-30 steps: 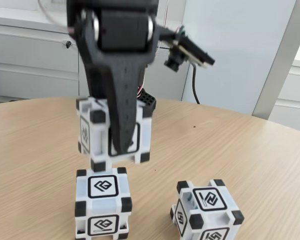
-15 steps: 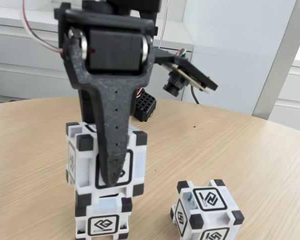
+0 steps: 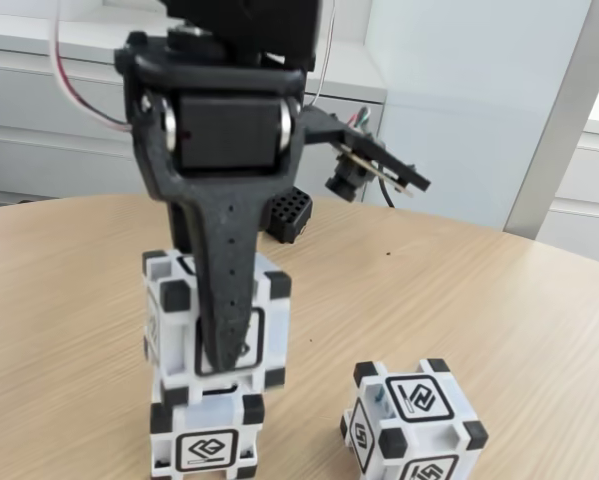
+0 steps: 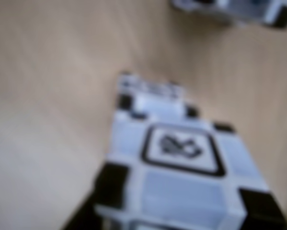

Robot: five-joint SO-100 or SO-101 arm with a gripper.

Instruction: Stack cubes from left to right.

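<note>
In the fixed view my gripper (image 3: 219, 352) is shut on a white cube (image 3: 263, 322) with black corners. Its dark front finger (image 3: 224, 300) runs down the cube's front face, and the other finger is hidden behind the cube. The held cube sits on top of a second cube (image 3: 204, 445) at the bottom edge, set slightly to the right of it. A third cube (image 3: 411, 420) stands alone on the table to the right. The wrist view is blurred: the held cube (image 4: 181, 165) is close below the camera, and the lone cube (image 4: 234, 8) is at the top right.
A round wooden table (image 3: 499, 300) carries everything. A small black perforated block (image 3: 289, 212) sits behind the arm. The wrist camera (image 3: 364, 165) juts out to the right of the arm. White cabinets and a grey post stand beyond the table's far edge.
The gripper has come down with the cube, from hanging above the lower cube to resting on top of it, then shifted slightly right. The lone cube has not moved.
</note>
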